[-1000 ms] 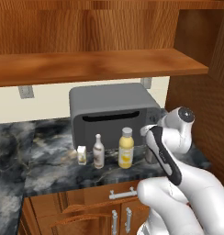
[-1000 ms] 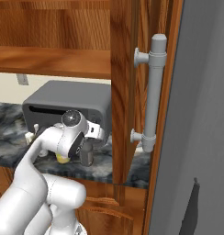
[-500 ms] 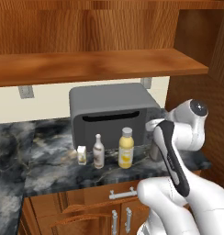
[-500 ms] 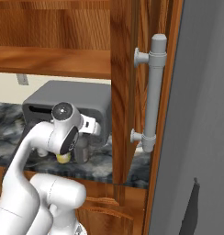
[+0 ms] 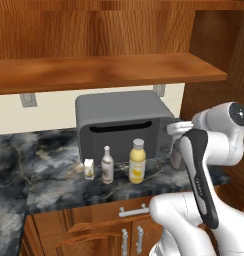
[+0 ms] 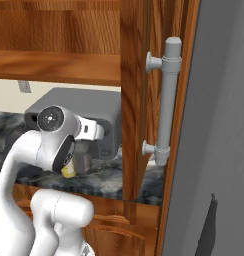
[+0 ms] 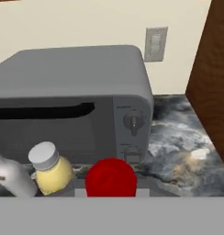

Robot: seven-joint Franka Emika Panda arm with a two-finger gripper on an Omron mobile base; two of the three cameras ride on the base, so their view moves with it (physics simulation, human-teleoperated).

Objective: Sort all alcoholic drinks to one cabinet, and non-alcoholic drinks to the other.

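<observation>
gripper [image 7: 111, 195] closed on the dark red-capped bottle [image 7: 111, 178], bottom centre of hand view, lifted before the microwave [image 7: 72, 101]; yellow juice bottle [image 5: 137, 161], white bottle [image 5: 107, 165], carton [image 5: 89, 168] on counter [image 5: 49, 185], centre-left.

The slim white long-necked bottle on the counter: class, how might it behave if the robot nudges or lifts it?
The slim white long-necked bottle stands upright on the marble counter; tall over a narrow base, it would probably tip if nudged high up. It looks rigid and smooth, so possibly slippery. The yellow juice bottle and cream carton flank it, so a topple might strike either.
</observation>
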